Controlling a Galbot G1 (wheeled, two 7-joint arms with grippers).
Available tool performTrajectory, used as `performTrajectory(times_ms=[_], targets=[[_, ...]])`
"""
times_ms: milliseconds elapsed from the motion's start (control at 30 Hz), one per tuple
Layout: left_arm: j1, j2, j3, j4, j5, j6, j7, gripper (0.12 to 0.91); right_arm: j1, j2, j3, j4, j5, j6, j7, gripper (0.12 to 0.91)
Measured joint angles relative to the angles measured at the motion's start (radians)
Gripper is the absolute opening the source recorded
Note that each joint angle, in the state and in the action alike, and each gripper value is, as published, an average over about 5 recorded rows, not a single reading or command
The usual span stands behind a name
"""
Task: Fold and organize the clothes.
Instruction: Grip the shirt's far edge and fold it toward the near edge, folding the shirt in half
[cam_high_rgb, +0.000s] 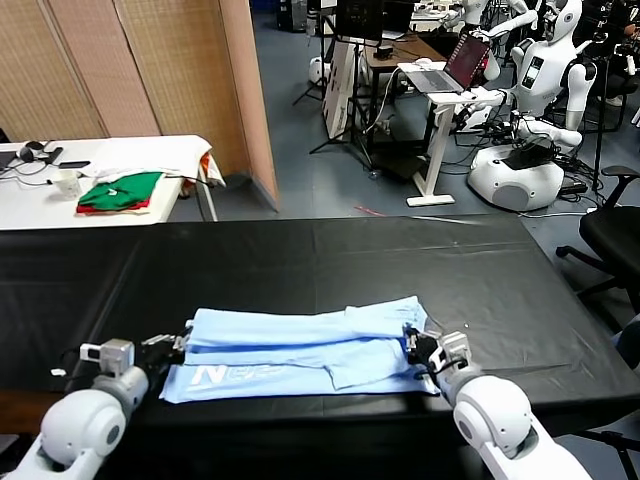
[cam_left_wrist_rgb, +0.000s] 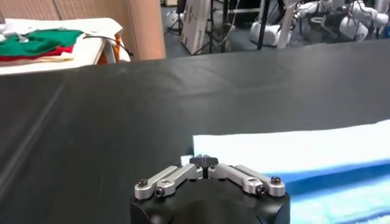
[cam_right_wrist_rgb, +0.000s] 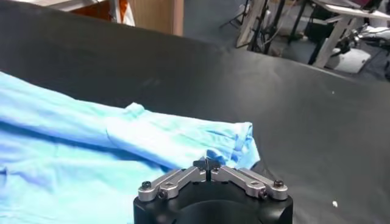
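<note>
Shirt (cam_high_rgb: 300, 352) lying part-folded on counter (cam_high_rgb: 330, 265). Left hand (cam_high_rgb: 178, 347) pinching shirt's left edge, right hand (cam_high_rgb: 414, 349) pinching its right edge, both closed. Risking thin fabric slipping, fold skewing.

Item: T-shirt (cam_high_rgb: 300, 350), one, pale light blue, thin soft fabric, short-sleeved. You find it folded lengthwise into a long band, lying flat on the black table (cam_high_rgb: 330, 260). White printed lettering faces up on the layer nearest your left gripper (cam_high_rgb: 178, 347). One end meets that gripper's closed tips; the other end, with a rumpled sleeve, meets your right gripper (cam_high_rgb: 413, 348).
</note>
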Motion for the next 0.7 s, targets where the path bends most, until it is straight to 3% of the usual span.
performTrajectory(times_ms=[267, 367, 533, 633, 700], targets=[[0.034, -0.020, -0.013, -0.006, 0.017, -0.004, -0.006, 0.147, -0.012, 0.003, 0.003, 0.014, -0.001, -0.001, -0.007, 0.141], [0.047, -0.028, -0.019, -0.018, 0.029, -0.005, -0.007, 0.147, -0.026, 0.002, 0.015, 0.029, 0.002, -0.001, -0.017, 0.184], [0.072, -0.049, -0.025, -0.049, 0.064, 0.002, -0.020, 0.173, -0.055, 0.003, 0.046, 0.073, 0.019, -0.004, -0.023, 0.462], [0.089, -0.062, -0.039, -0.074, 0.067, 0.016, -0.037, 0.305, -0.066, 0.010, 0.069, 0.101, 0.027, 0.004, -0.021, 0.651], [0.098, -0.065, -0.053, -0.092, 0.059, 0.025, -0.042, 0.437, -0.064, 0.020, 0.083, 0.108, 0.027, 0.022, -0.013, 0.772]])
